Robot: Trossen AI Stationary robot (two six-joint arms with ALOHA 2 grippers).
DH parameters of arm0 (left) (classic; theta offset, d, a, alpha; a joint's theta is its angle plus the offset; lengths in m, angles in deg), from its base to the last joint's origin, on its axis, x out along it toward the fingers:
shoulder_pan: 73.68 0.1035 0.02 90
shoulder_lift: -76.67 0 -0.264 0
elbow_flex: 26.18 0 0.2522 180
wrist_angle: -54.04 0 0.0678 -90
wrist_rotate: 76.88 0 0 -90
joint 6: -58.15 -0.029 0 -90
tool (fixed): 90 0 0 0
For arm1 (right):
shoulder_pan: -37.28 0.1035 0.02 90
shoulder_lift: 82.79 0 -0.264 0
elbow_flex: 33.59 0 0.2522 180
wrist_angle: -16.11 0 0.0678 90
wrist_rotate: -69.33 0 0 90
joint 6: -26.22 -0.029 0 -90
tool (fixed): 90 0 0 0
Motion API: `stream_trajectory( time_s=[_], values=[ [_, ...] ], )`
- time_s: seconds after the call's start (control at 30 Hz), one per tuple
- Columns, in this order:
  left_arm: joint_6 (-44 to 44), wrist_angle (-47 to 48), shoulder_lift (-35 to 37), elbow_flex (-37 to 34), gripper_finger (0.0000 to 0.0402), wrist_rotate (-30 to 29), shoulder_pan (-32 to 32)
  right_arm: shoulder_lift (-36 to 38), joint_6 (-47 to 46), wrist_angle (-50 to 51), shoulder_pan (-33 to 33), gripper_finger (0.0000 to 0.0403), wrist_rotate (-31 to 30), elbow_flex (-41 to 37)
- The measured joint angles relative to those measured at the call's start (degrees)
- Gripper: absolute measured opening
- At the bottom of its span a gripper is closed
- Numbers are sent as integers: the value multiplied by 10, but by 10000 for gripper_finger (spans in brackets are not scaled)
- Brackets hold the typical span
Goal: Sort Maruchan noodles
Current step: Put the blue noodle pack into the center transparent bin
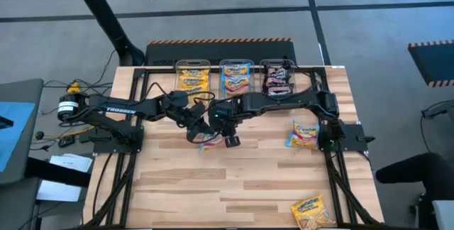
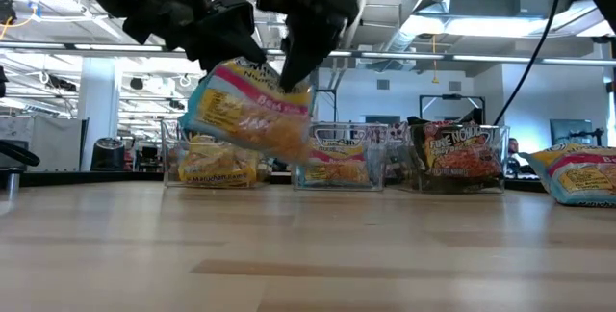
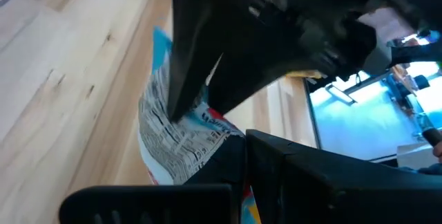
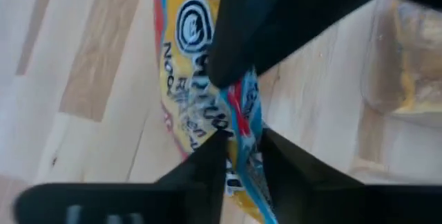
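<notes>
The Maruchan noodles packet (image 2: 252, 110) I am working on, a light blue and pink one, hangs in the air between my two grippers near the middle of the table (image 1: 241, 180), in front of the three clear bins. My left gripper (image 1: 195, 122) is clamped shut on one edge of it. My right gripper (image 1: 221, 125) has its fingers (image 4: 207, 158) narrowed onto the same edge, close beside the left, and the wrapper looks pinched between them, though I cannot tell how firm that bite is.

The risk I see is in this shared hold. If my left gripper lets go before my right has a true grip, the slick wrapper could slide out and drop to the wood. If both pull at once, the thin plastic could crumple or tear.

Behind me stand the yellow bin (image 1: 192, 76), the middle bin (image 1: 236, 77) with blue and pink packets, and the dark bin (image 1: 277, 77). A packet dangling by a corner could catch the middle bin's rim or land in a neighbour.

Two other packets (image 1: 303, 135) (image 1: 312, 212) still wait on the table's right side.
</notes>
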Motion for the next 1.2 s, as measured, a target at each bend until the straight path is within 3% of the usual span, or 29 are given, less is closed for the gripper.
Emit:
stream_trajectory(
  time_s=[0.17, 0.23, 0.67, 0.87, 1.03, 1.2],
  values=[
    [1, -2, 0, -1, 0, 1, 0, -1, -15, 12, 1, 29, -6, -1],
    [5, 0, 0, -1, 0, -1, 0, -2, -15, 9, 2, 12, -11, -1],
    [42, -5, 0, 0, 4, -27, 2, -1, -17, 81, 5, 4, -15, 12],
    [28, -43, 0, 0, 46, -27, 2, -1, -16, 135, 3, 4, -29, 42],
    [27, -144, 0, 0, 88, -43, 9, -1, -12, 166, -8, 4, -29, 61],
    [40, -191, -1, 5, 99, -24, 34, 2, -2, 194, -28, 4, -29, 78]
  ],
)
